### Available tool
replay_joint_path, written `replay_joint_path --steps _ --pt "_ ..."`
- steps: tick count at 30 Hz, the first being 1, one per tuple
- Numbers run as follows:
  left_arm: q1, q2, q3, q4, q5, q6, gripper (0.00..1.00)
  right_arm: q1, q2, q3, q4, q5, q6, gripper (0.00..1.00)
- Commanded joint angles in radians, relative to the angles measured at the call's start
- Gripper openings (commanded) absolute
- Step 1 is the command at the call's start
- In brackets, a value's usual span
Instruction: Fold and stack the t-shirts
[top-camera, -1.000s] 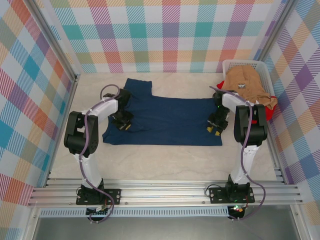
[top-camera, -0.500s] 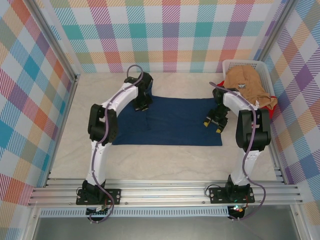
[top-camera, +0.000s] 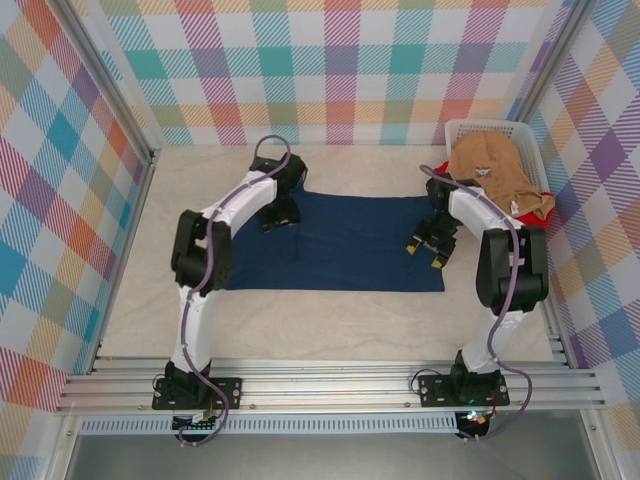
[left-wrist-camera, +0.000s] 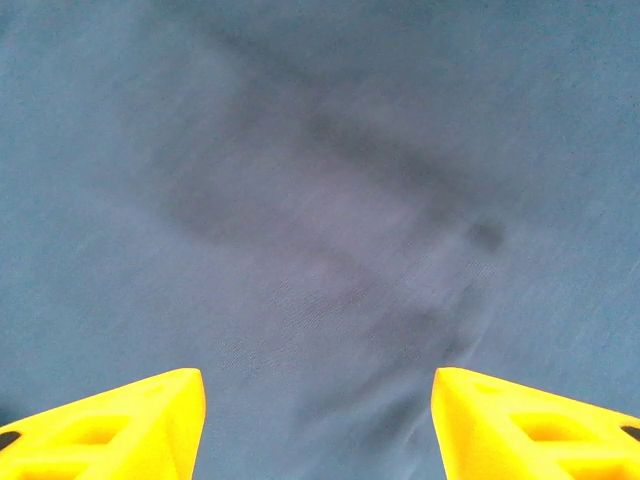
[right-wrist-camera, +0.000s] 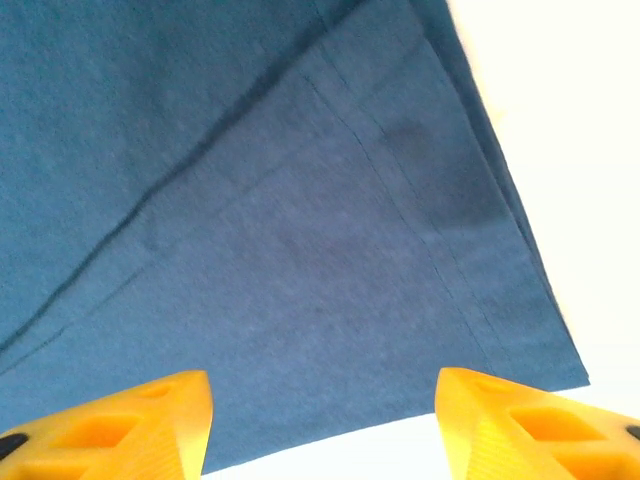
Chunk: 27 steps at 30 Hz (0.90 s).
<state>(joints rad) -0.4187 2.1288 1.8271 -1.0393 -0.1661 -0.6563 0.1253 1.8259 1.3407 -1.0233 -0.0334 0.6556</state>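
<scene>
Tabletop (top-camera: 320, 320) bears one navy t-shirt (top-camera: 350, 250); left hand (left-wrist-camera: 318, 388) and right hand (right-wrist-camera: 322, 388) both released.

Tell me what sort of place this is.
Probably a staged robot test booth, not a home: plaid walls on three sides, an aluminium rail fronting the table, a laundry basket at far right.

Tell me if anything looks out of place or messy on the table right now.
Only mildly: the tan t-shirt is heaped in the white basket and spills over its rim, with the red t-shirt poking out beneath. The navy t-shirt lies flat.
</scene>
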Motion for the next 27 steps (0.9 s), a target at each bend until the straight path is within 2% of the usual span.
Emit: replay_joint_path --steps 1,3,5,12,14,17,19,23,27 --pt "0.053 -0.218 -0.225 0.024 0.069 -0.185 0.58 0.002 -0.055 -0.043 0.02 0.004 0.055 0.55" --pt "0.092 -0.294 -0.405 0.118 0.179 -0.283 0.54 0.002 -0.05 -0.063 0.044 -0.026 0.076 0.52" --pt "0.127 -0.311 -0.515 0.183 0.222 -0.337 0.5 0.002 -0.028 -0.073 0.055 -0.048 0.096 0.48" --pt "0.308 -0.258 -0.61 0.242 0.041 -0.248 0.42 -0.012 0.077 -0.092 0.052 0.002 0.111 0.45" --pt "0.347 -0.228 -0.607 0.239 0.046 -0.22 0.42 -0.012 0.11 -0.072 0.034 -0.003 0.089 0.45" --pt "0.354 -0.204 -0.62 0.199 0.053 -0.213 0.41 0.008 0.142 -0.04 -0.02 0.011 0.063 0.42" --pt "0.354 -0.243 -0.679 0.172 0.039 -0.265 0.4 0.034 0.12 -0.053 -0.038 0.04 0.061 0.42" --pt "0.347 -0.419 -0.859 0.15 0.032 -0.407 0.36 0.092 0.061 -0.126 -0.095 0.073 0.099 0.43" --pt "0.316 -0.541 -0.962 0.101 0.044 -0.446 0.36 0.109 -0.024 -0.255 -0.104 0.048 0.155 0.43"
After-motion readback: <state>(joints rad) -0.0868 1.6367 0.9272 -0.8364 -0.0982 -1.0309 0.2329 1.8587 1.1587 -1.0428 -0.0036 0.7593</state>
